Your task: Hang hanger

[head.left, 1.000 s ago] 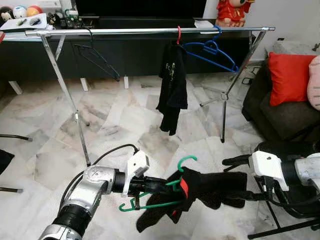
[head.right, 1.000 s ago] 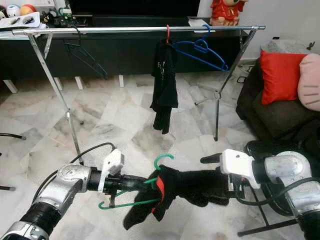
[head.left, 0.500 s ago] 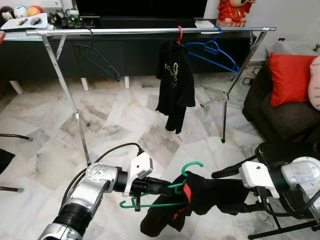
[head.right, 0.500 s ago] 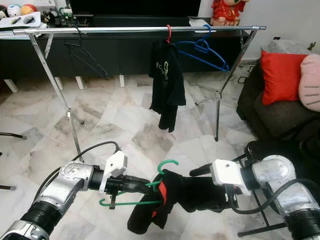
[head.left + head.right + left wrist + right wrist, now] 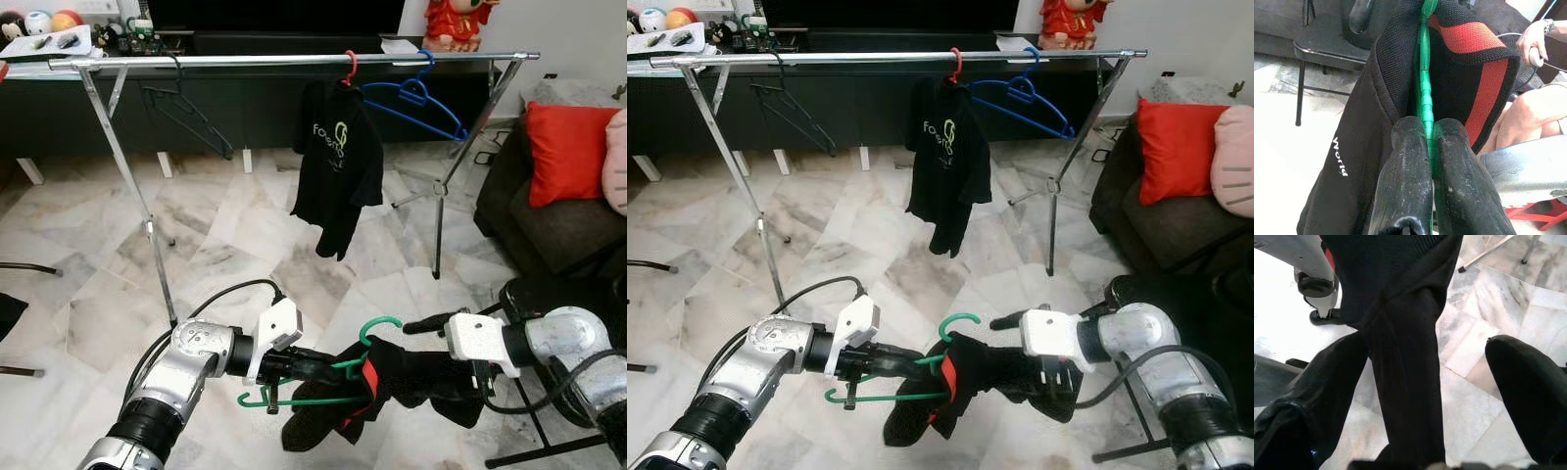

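A green hanger point(image 5: 377, 328) carries a black garment point(image 5: 416, 377) with a red collar band, held low over the marble floor. My left gripper point(image 5: 328, 367) is shut on the hanger's green bar, with both pads point(image 5: 1410, 147) pressed against it. To the right, my right gripper point(image 5: 446, 362) is open around the garment's loose end, and black cloth point(image 5: 1405, 382) hangs between its spread fingers point(image 5: 1528, 387). The silver rack rail point(image 5: 294, 61) runs across the room well ahead and above.
On the rail hang a black T-shirt on a red hanger point(image 5: 338, 166), a blue hanger point(image 5: 416, 98) and a black hanger point(image 5: 186, 108). A dark sofa with a red cushion point(image 5: 568, 152) stands at the right. A person's hand point(image 5: 1535, 39) appears beyond the garment.
My right gripper has moved left along the garment toward the hanger. The T-shirt on the rail has swung round, showing its print. My left gripper has barely moved.
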{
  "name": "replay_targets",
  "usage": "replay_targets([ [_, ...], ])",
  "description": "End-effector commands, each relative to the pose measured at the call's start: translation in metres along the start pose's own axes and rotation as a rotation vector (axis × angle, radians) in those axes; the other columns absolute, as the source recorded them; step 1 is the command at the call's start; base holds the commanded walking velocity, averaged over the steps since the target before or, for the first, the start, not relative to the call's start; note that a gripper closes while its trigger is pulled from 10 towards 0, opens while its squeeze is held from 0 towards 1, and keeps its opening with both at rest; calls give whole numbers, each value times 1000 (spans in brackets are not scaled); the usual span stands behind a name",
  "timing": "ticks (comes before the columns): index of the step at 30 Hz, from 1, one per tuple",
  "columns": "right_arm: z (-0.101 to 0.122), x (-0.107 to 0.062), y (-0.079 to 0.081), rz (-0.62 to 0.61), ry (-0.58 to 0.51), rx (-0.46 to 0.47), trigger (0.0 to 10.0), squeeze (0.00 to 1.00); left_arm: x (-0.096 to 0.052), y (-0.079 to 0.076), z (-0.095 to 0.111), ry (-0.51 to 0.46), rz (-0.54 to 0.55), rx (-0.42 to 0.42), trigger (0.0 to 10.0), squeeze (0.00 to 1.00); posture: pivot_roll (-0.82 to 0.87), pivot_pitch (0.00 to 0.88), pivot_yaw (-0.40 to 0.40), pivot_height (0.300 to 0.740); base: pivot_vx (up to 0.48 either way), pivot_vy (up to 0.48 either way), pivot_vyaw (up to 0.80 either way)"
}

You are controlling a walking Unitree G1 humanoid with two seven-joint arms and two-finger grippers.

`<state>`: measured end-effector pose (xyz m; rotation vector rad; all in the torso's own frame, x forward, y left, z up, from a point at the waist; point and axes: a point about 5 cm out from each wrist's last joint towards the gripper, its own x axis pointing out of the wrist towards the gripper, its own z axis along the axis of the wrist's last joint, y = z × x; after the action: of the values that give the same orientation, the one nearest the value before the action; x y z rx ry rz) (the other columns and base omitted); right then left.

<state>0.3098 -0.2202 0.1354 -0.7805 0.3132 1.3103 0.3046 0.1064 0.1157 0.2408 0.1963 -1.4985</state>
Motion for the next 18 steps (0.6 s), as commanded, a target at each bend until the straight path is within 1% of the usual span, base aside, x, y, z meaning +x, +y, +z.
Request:
replay_targets([
  [1,-4,-1,2,13,4,10,9725,0,4,1,10,-28,-18,42,10000,0,-35,176,-99,740,0,0,0],
  [2,-4,-1,2,14,1,12,9098,0,4,1,10,-28,-18,42,10000,0,-35,176,-99,740,0,0,0],
  [3,-4,-1,2,14,-3,15,4784,0,4,1,10,-28,-18,41,10000,0,-35,176,-99,740,0,0,0],
  [4,-4,0,2,17,-7,24,0,0,4,1,10,-27,-17,41,10000,0,-35,176,-99,740,0,0,0],
  [8,-7,0,6,69,-2,39,0,0,4,2,11,-26,-14,43,10000,0,-33,177,-97,740,0,0,0],
  [18,-10,6,8,74,-9,61,0,0,6,2,13,-33,-16,48,10000,0,-29,180,-93,740,0,0,0],
])
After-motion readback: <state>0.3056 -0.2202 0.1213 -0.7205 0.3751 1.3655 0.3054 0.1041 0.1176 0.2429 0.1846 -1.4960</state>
